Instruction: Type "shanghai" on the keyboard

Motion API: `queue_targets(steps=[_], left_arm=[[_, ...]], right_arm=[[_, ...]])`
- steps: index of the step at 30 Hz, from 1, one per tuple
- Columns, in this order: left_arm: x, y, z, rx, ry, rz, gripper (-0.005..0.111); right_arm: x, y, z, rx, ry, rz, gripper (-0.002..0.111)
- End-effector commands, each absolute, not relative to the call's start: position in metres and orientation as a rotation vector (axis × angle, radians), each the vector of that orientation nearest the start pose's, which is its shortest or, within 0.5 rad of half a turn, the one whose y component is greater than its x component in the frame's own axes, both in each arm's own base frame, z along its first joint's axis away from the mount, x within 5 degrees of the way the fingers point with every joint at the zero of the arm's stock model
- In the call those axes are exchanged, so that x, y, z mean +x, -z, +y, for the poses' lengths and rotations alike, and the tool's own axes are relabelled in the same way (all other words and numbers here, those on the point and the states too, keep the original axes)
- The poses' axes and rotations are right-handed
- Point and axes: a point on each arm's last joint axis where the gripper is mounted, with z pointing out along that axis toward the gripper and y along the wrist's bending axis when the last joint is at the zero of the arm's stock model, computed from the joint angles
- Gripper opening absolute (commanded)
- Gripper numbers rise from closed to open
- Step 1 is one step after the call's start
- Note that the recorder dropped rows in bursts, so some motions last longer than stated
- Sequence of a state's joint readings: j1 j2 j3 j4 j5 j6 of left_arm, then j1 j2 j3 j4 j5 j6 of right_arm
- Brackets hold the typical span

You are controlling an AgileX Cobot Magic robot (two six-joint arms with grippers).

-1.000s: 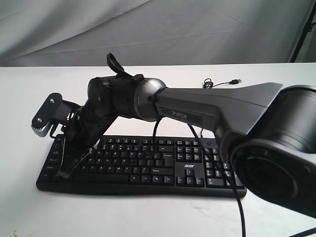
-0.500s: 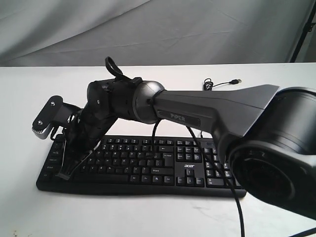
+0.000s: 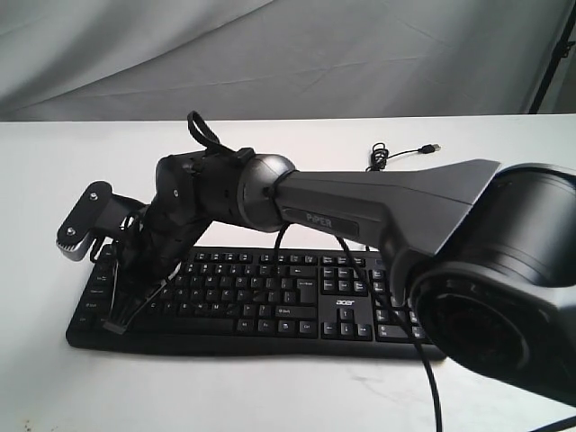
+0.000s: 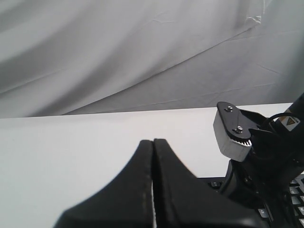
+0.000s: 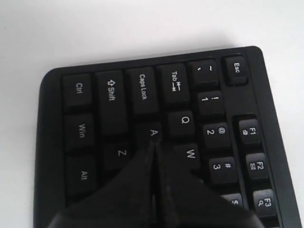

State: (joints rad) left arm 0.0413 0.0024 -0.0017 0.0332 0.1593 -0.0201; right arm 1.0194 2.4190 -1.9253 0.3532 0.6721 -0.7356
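Observation:
The black keyboard lies flat on the white table, number pad at the right. My right arm reaches across it to its left end, where the right gripper points down at the keys, fingers shut with nothing between them. In the right wrist view the shut tip sits at the edge of the A key, between Z and W; whether the key is pressed cannot be told. My left gripper is shut and empty, held over bare table beside the keyboard's corner. It is outside the exterior view.
The keyboard's thin USB cable trails loose on the table behind. The right arm's grey wrist camera mount hangs close to the left gripper. A grey cloth backdrop closes the far side.
The right arm has sunk a little, bringing its shut tip lower onto the keyboard's left end.

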Motion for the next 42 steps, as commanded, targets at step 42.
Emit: queue_targets(steps=[42], left_arm=[[0.056, -0.199, 0.002, -0.029, -0.032, 1.637, 0.000]], right_arm=[[0.248, -0.152, 0.365, -1.706, -0.370, 2.034, 0.000]])
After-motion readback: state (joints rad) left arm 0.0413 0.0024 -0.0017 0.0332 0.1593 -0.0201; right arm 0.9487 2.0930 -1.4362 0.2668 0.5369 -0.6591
